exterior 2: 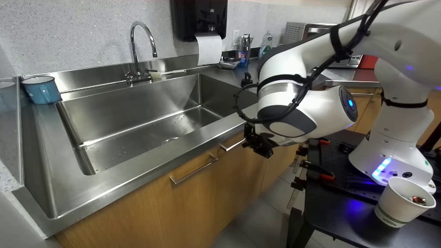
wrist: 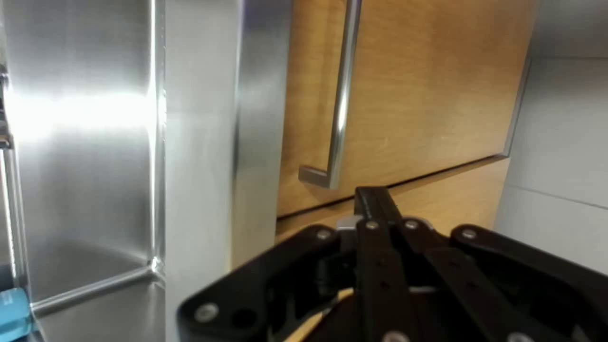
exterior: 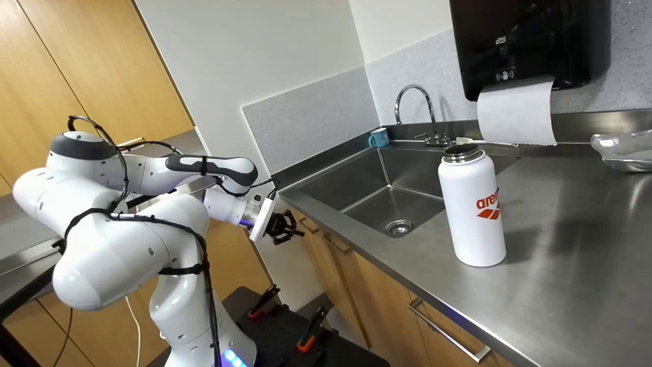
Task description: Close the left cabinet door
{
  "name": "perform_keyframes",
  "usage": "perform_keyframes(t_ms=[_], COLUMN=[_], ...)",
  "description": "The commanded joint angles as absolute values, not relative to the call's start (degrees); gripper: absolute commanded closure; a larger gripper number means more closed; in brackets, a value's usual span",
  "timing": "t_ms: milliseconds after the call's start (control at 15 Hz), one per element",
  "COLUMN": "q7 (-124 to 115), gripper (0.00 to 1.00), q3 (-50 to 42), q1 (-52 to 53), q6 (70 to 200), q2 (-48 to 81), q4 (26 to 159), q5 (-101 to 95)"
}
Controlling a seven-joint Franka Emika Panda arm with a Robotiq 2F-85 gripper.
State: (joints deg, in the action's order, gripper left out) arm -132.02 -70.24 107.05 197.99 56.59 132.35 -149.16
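Hand (wrist: 376, 194) near left cabinet door (wrist: 453, 202), seemingly ajar.

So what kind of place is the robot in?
Most likely a kitchen, maybe a shared one at a workplace. You can see a big metal sink, a blue mug beside it, and a black paper towel dispenser.

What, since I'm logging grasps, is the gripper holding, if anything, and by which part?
Nothing is held: in the wrist view the gripper is shut with nothing visible in it, and the metal bar handle lies outside its grasp.
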Motion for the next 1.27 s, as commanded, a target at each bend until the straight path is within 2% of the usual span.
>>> perform_keyframes(t_ms=[0,800,1133,1200], q7=[-132.4,-134.4,-135.0,-132.8], gripper=[1.00,1.00,1.00,1.00], q3=[-78.9,-111.9,-125.2,-121.8], q1=[115.0,142.7,153.9,149.1], q6=[198.0,198.0,198.0,198.0], q2=[49.9,29.9,25.6,24.3], q4=[140.4,147.2,149.4,147.4], q5=[-149.1,-149.2,-149.2,-146.6])
